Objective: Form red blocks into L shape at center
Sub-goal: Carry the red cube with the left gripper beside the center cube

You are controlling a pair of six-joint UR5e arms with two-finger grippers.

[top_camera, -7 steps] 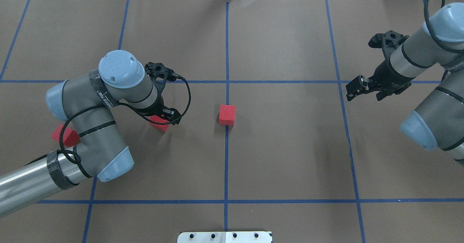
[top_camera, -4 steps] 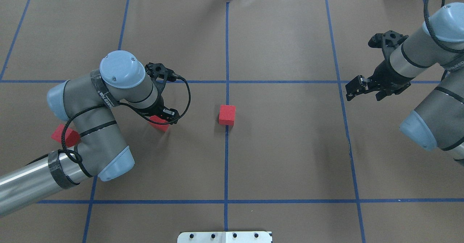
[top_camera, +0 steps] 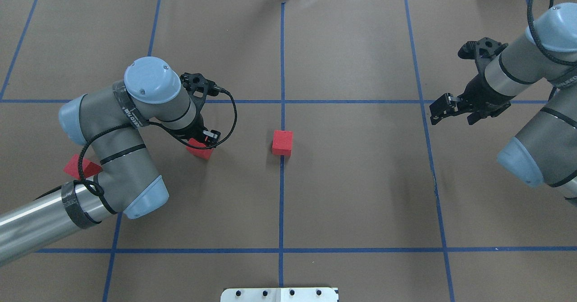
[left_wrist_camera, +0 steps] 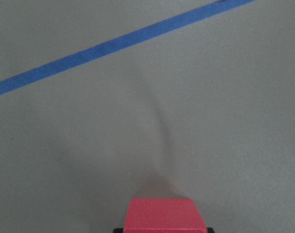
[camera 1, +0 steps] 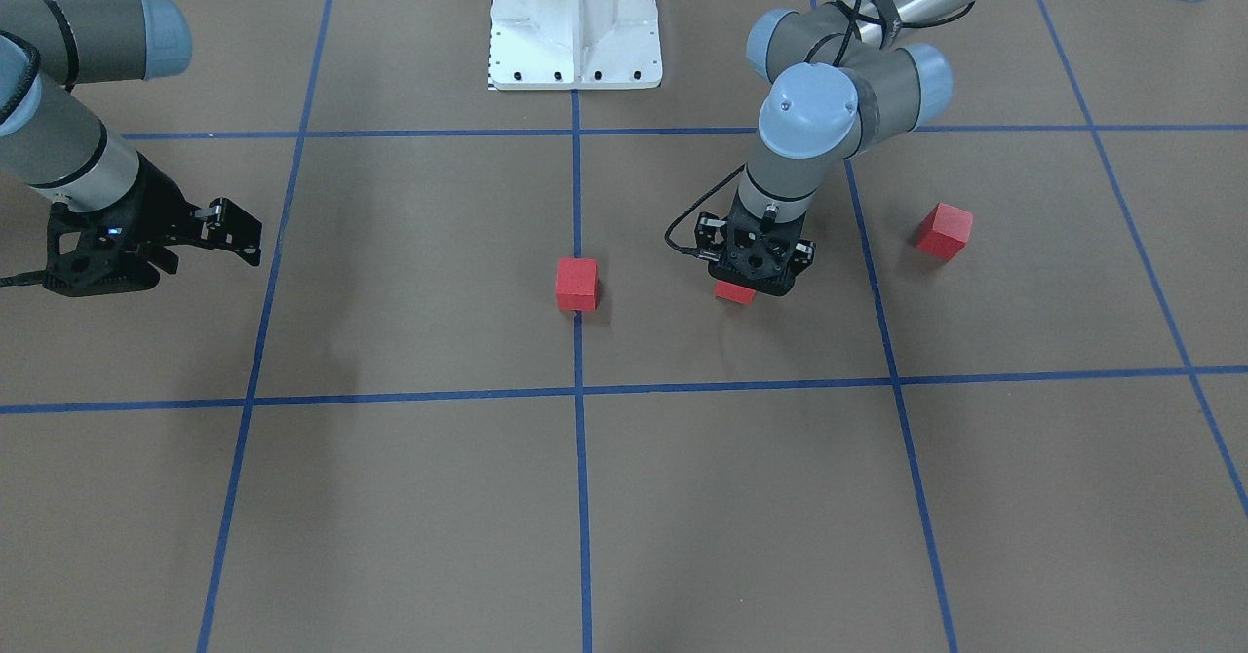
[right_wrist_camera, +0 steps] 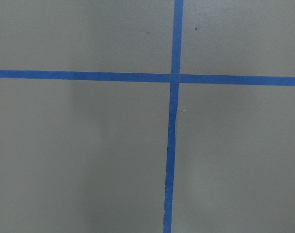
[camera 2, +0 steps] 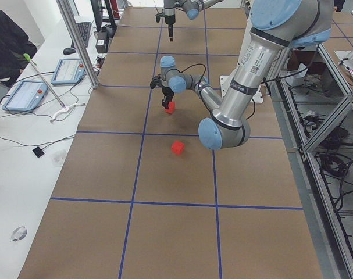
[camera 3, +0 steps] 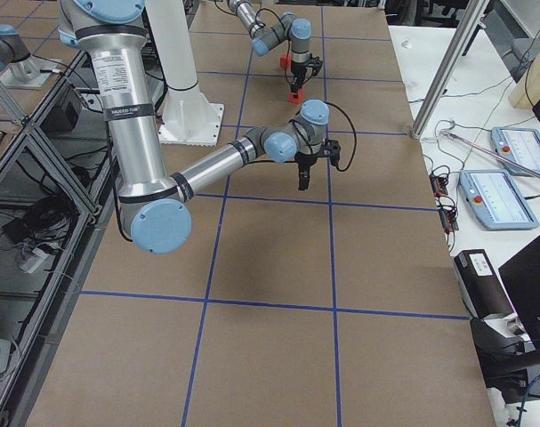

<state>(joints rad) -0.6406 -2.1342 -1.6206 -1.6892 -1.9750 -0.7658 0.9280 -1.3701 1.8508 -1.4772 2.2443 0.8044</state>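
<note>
MOVED: left arm's elbow swung back; left gripper (top_camera: pixel 205 139) now pinches the second block (top_camera: pixel 199 150), left of centre | DONE: rightmost block (top_camera: pixel 282 142) sits on the middle tape line (top_camera: pixel 281 67) | LEFT: two placements; leftmost block (top_camera: pixel 75 167) lies part-hidden under the left arm | AROUND: right gripper (top_camera: pixel 453 112) spread, empty, well apart; no obstacle seen between the blocks

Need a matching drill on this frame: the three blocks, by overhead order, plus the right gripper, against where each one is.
Blocks are numbered left to right in the overhead view.

1. leftmost block
2. middle block
3. rightmost block
4. right gripper

a. on the center tape line
b. above a tape crossing, no block near
c. under the left gripper
d. partly hidden by the left arm

Pairs: 1-d, 2-c, 3-a, 4-b.
</note>
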